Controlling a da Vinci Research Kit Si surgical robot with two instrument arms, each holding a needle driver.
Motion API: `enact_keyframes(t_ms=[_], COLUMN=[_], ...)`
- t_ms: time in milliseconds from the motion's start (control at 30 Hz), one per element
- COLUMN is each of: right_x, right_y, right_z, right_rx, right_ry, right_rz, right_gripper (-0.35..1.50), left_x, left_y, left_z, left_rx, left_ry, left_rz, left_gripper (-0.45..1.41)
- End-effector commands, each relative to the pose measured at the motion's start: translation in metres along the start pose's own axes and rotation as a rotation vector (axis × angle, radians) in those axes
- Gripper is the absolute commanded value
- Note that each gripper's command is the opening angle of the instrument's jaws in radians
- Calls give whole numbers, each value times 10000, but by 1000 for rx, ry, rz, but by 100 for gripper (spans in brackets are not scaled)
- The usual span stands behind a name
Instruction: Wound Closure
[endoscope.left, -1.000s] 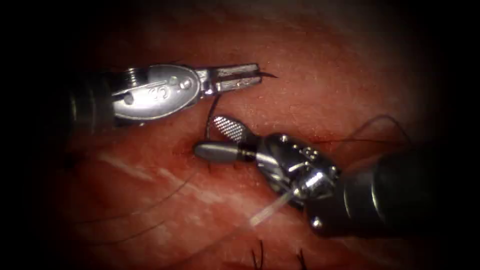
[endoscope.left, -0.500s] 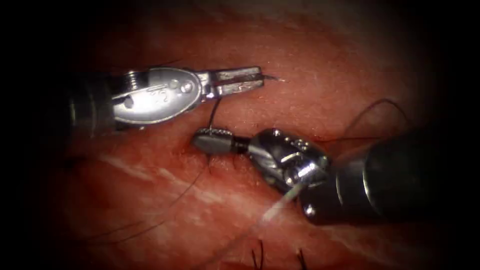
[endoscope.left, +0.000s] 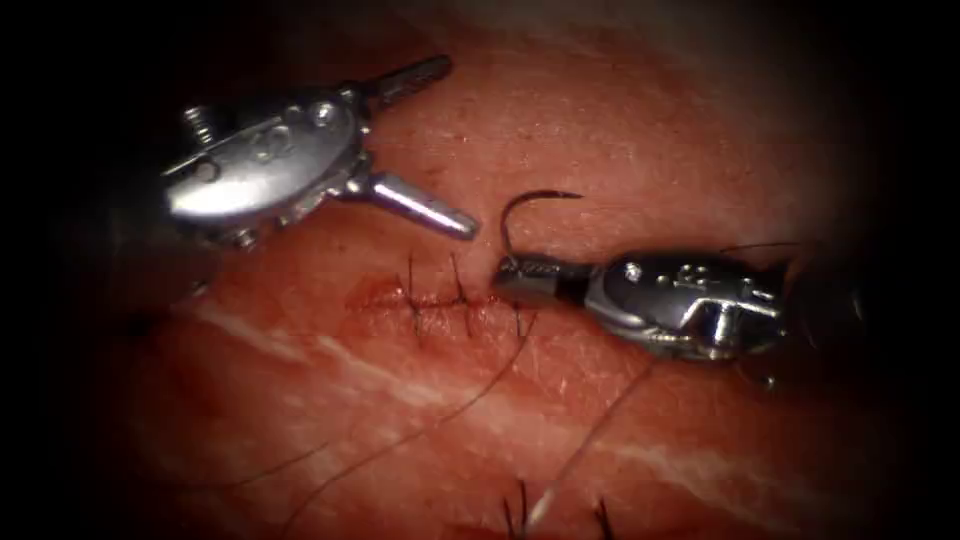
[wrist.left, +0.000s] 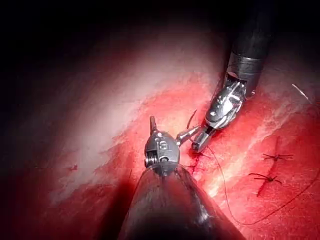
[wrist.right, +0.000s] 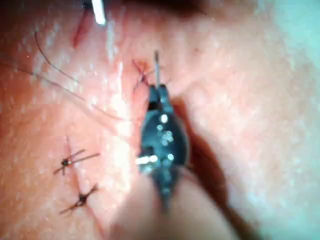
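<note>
Holding the needle (endoscope.left: 527, 212) near its blunt tail end, the right tool (endoscope.left: 512, 276) is keeping its jaws clamped on it just at the cut's (endoscope.left: 440, 300) right end, with the curve arching up above the tips and the point free of the tissue (endoscope.left: 620, 120). Guessing that grip leaves the whole arc clear to see. The left tool (endoscope.left: 425, 140) is sitting up and to the left of it, jaws spread wide and gripping nothing, with its lower jaw tip close beside the needle. Dark thread (endoscope.left: 450, 405) is trailing down below the right tool's tips across glistening, marbled pork. Short stitches (endoscope.left: 435, 300) are crossing the cut just left of those tips. Both tools are looking like polished steel.
</note>
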Motion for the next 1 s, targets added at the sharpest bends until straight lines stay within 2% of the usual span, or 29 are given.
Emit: enact_keyframes(t_ms=[33, 200, 333, 500, 533, 667, 700, 833, 900, 1000], right_x=[-2, 5, 15, 30, 36, 52, 61, 74, 80, 81], right_y=[-4, 7, 13, 13, 11, 3, 0, -4, -8, -11], right_z=[5, -2, -9, -17, -19, -23, -24, -20, -12, -8], right_rx=[-1, -56, -133, -235, -269, -373, -418, -465, -499, -530], right_ry=[-16, -26, -75, -118, -162, -277, -316, -385, -448, -479], right_rz=[-77, -298, -417, -567, -629, -804, -858, -912, -944, -969], right_gripper=[-35, -35, -35, -35, -35, -35, -35, -35, -35, -35], left_x=[-5, -10, -16, -17, -15, -11, -9, -12, -21, -29], left_y=[1, 1, -1, -8, -11, -16, -18, -21, -24, -28], left_z=[7, -2, -5, -3, 1, 9, 17, 33, 49, 57], left_rx=[-22, -115, -170, -105, -101, -97, -74, -19, 71, 108], left_ry=[-17, -64, -72, -166, -207, -242, -279, -329, -425, -482], left_rz=[-30, -153, -255, -278, -276, -284, -281, -272, -253, -249], left_gripper=[78, 74, 71, 69, 69, 64, 63, 63, 64, 68])
